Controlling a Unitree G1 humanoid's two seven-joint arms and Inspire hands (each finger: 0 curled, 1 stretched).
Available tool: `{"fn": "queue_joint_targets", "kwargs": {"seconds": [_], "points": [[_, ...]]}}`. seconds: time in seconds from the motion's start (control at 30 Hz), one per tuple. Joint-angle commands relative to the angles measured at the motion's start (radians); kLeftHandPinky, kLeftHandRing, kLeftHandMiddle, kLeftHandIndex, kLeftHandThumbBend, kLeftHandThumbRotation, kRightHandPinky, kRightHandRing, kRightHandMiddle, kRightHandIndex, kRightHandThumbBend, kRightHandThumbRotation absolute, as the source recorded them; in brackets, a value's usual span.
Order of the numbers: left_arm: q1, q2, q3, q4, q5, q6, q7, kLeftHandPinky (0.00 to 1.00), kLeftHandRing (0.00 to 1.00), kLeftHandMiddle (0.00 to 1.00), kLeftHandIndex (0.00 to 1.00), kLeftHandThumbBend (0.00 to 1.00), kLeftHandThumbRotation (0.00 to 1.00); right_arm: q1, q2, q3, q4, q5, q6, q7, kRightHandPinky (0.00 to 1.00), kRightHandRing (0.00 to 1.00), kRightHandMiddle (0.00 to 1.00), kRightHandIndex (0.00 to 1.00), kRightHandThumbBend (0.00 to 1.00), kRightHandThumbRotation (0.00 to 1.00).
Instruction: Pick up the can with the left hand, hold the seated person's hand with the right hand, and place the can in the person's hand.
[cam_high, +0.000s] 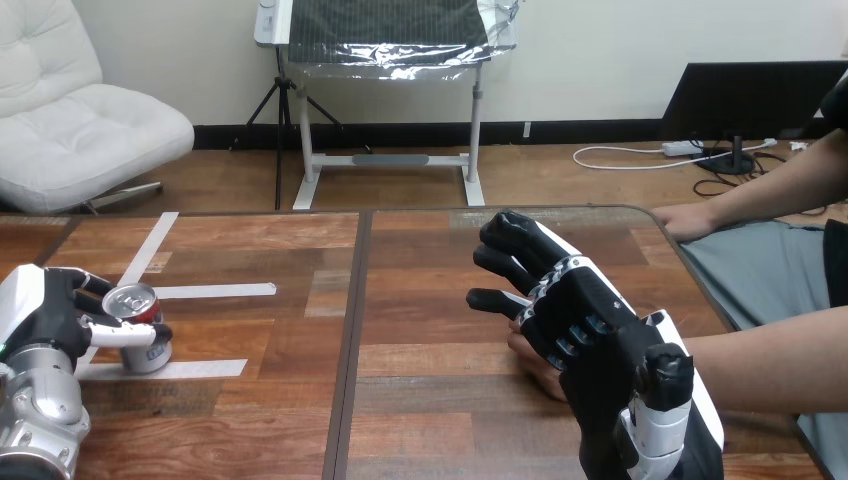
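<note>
A small can (147, 352) with a silver top stands upright on the wooden table (420, 300) at the left, on a strip of white tape. My left hand (45, 312) is beside it, with its fingers and thumb curled round the can's body. My right hand (590, 335) is at the centre right, palm up, its fingers fairly straight and pointing away from me. It lies over the person's hand (533, 368), which peeks out at its left edge with its forearm running off to the right. I cannot see any finger curled round that hand.
The person's other hand (685, 222) rests on the table's far right edge. White tape strips (215, 291) mark the table's left half. A dark seam (350, 330) divides the tabletop down the middle.
</note>
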Motion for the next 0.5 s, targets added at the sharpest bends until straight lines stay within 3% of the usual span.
{"fn": "queue_joint_targets", "kwargs": {"seconds": [0.0, 0.47], "points": [[-0.047, 0.01, 0.026, -0.05, -0.028, -0.055, 0.007, 0.34, 0.42, 0.46, 0.48, 0.77, 0.0, -0.044, 0.009, -0.002, -0.032, 0.004, -0.01, 0.004, 0.79, 0.89, 0.89, 0.87, 0.95, 1.0], [-0.059, 0.01, 0.073, -0.089, -0.076, -0.096, -0.033, 0.34, 0.41, 0.46, 0.48, 0.76, 0.0, -0.051, 0.009, -0.002, -0.019, -0.014, -0.008, 0.004, 0.8, 0.89, 0.89, 0.88, 0.97, 1.0]]}}
